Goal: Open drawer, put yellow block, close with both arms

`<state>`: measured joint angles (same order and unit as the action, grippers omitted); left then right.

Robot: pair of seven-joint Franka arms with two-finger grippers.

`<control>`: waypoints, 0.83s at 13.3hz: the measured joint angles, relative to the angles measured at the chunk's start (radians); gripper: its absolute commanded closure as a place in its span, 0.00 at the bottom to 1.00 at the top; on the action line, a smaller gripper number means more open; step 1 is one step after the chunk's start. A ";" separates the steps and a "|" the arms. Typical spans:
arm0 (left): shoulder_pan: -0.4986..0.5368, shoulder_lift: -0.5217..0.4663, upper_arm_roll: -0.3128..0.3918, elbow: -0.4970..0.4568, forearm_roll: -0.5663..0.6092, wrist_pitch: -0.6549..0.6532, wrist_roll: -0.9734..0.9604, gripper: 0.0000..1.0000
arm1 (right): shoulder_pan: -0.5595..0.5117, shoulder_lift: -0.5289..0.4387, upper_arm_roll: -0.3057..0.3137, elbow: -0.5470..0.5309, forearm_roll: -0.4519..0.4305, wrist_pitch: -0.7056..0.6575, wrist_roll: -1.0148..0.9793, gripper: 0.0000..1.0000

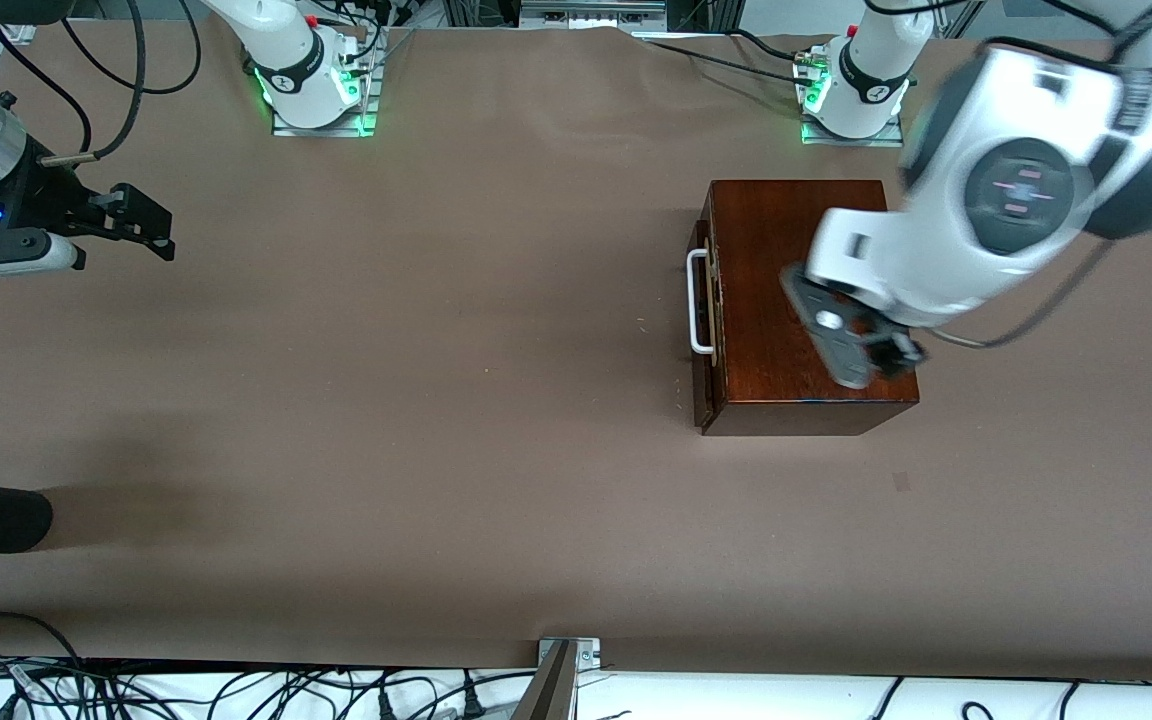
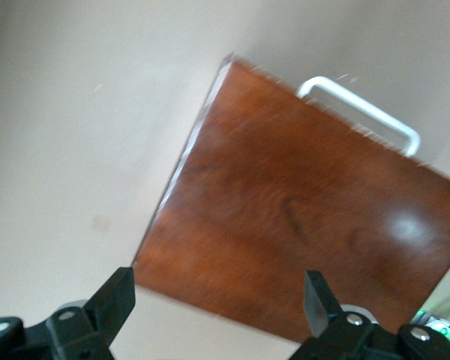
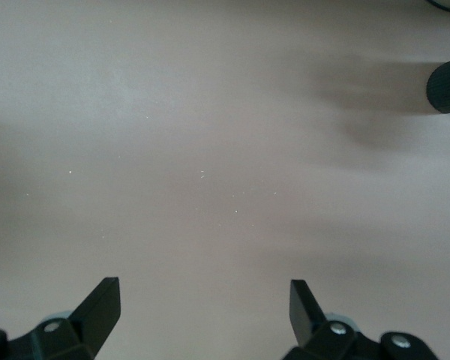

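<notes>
Drawer (image 1: 704, 300) seemingly shut; left gripper (image 1: 861, 345) open over box (image 1: 796, 300).

One wooden box (image 1: 801, 300), one drawer (image 1: 705, 320), two arms, two end effectors

dark-fronted drawer (image 1: 704, 310) shut in its box, handle sideways.
</notes>
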<state>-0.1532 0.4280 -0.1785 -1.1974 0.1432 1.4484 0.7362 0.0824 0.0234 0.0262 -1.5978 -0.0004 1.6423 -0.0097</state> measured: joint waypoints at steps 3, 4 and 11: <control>0.058 -0.035 0.026 -0.011 0.011 0.042 -0.039 0.00 | 0.000 0.000 0.000 0.000 0.000 0.002 0.000 0.00; 0.072 -0.063 0.026 -0.041 0.011 0.072 -0.076 0.00 | 0.000 0.000 0.000 0.000 0.000 0.003 0.000 0.00; 0.083 -0.338 0.035 -0.308 0.007 0.164 -0.657 0.00 | 0.000 0.003 0.000 0.001 0.000 0.007 0.000 0.00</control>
<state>-0.0701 0.0898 -0.1435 -1.5051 0.1499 1.6127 0.0794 0.0822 0.0267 0.0261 -1.5965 -0.0002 1.6496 -0.0097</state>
